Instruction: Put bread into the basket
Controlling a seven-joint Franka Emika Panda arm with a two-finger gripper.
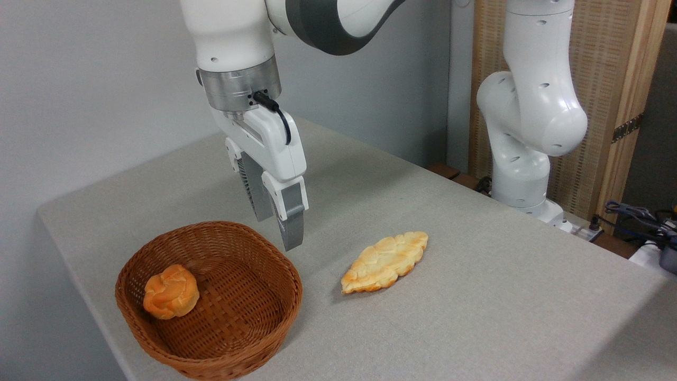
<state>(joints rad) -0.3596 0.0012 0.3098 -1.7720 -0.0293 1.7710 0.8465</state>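
Bread is what this job turns on, and the loaf has not yet been moved. Nearest the camera, at about seven o'clock in the picture, sits the basket, a round brown wicker bowl on the grey counter. Inside it, against the left wall, lies a small knotted bun; the long loaf is not in there. Just beyond and to the right, close to the centre of the view at roughly five o'clock, the bread lies flat on the counter, its points running from lower left to upper right, clear of the basket and touching nothing else. Farther back, at about ten o'clock from the loaf, the end effector hangs over the basket's far rim, fingers pointing down and empty; they are parted, fully open. As I judge it, everything remains: reaching across to the loaf, gripping it, lifting it, and setting it down in the basket beside the bun.
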